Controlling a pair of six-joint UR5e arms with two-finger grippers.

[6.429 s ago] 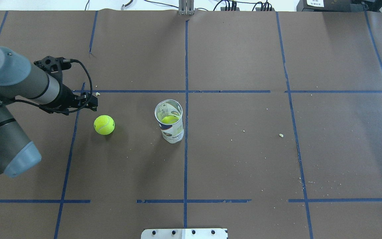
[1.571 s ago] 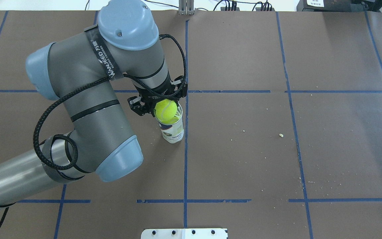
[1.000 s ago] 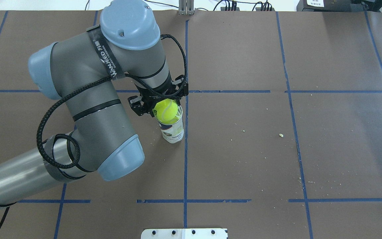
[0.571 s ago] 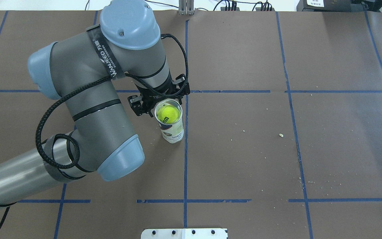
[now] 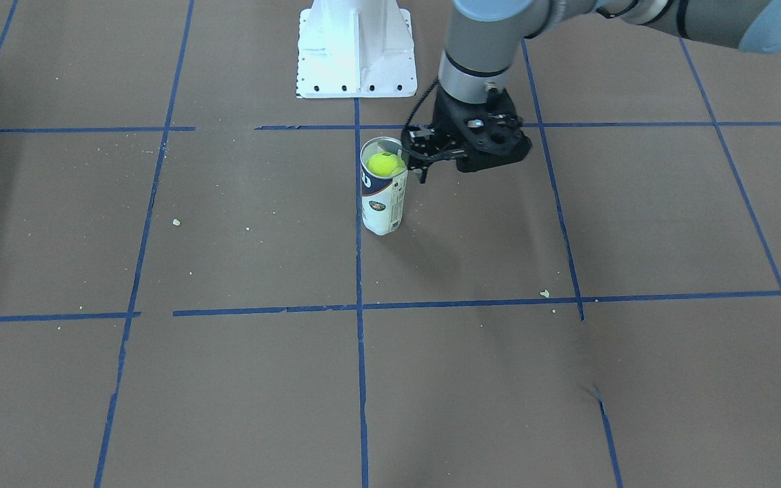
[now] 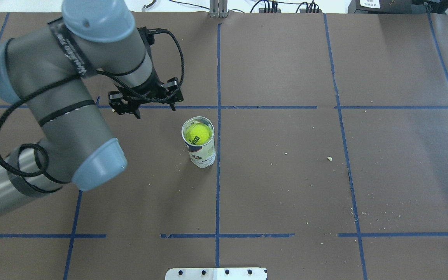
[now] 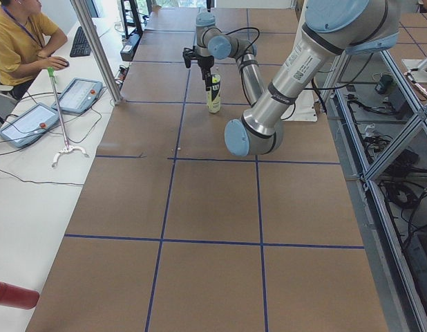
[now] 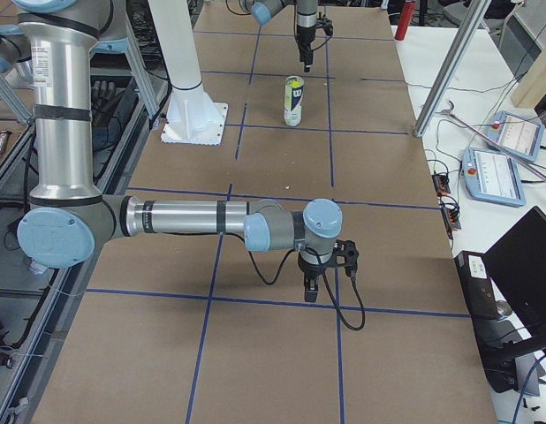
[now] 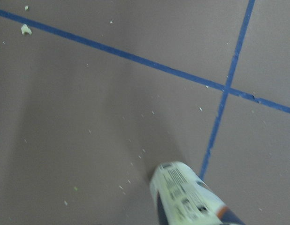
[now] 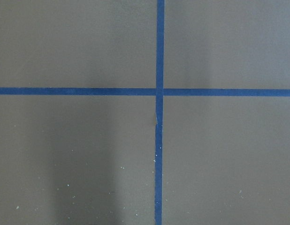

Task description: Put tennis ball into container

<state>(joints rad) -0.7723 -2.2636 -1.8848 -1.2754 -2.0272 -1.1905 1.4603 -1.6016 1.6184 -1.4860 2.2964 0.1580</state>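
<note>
The tennis ball (image 6: 198, 133) rests inside the top of the container (image 6: 202, 152), a clear tube with a white and dark-blue label standing upright near the table's middle. The front-facing view shows the ball (image 5: 385, 163) just below the tube's rim (image 5: 382, 141). My left gripper (image 6: 154, 111) hangs open and empty, to the left of the tube and slightly beyond it, not touching it. The left wrist view catches only the tube's label (image 9: 189, 199). My right gripper (image 8: 324, 284) hovers low over bare table far from the tube; it is empty, but I cannot tell whether it is open or closed.
The white pedestal (image 5: 355, 47) stands on the robot's side of the tube. Blue tape lines and small crumbs (image 6: 329, 158) mark the brown table cover. An operator (image 7: 19, 43) sits at a side desk with tablets (image 7: 77, 95).
The ball has left my left gripper and dropped into the tube. The gripper has then drawn away from above the tube, leftward and a little farther back.
</note>
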